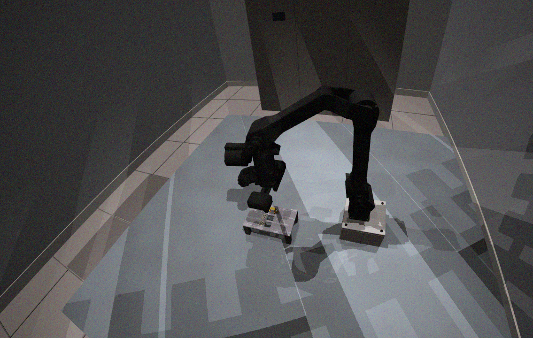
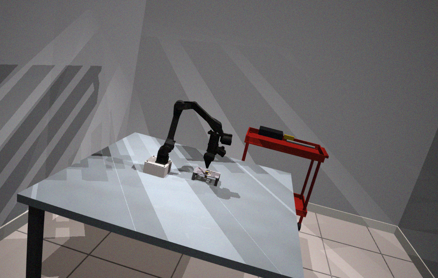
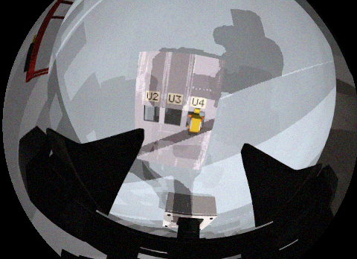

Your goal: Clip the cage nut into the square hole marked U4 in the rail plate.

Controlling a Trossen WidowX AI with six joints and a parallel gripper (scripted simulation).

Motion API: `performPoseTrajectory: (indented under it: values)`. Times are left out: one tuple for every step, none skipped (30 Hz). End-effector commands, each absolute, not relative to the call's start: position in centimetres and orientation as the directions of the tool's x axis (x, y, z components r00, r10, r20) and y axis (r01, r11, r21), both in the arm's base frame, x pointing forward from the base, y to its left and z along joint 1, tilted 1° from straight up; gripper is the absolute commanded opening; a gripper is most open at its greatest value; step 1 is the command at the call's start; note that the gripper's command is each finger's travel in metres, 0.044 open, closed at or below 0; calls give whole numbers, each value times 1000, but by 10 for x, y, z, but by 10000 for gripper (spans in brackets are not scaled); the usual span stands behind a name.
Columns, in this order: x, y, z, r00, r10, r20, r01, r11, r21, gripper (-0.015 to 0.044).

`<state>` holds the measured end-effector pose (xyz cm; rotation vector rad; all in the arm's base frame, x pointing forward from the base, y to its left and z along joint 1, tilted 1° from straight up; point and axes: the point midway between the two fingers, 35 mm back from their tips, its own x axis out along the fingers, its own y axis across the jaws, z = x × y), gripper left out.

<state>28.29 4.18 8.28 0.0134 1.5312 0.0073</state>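
Nut at U4 hole, just below U4 label, near one side edge of plate; full seating can't tell; gripper above, fingers wide apart, nothing held, gap both sides of nut in wrist view; U2 + U3 holes open; robot base well apart from plate, bare table btwn

Top and exterior views face the table from opposite sides; wrist looks down, nearest.
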Motion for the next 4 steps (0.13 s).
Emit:
performPoseTrajectory:
  values:
    - [283, 41, 85, 42, 9, -999, 9, 1000, 9, 440]
    - [283, 41, 85, 42, 9, -999, 9, 1000, 9, 440]
    - [283, 41, 85, 42, 9, -999, 9, 1000, 9, 440]
    - [283, 41, 85, 42, 9, -999, 9, 1000, 9, 440]
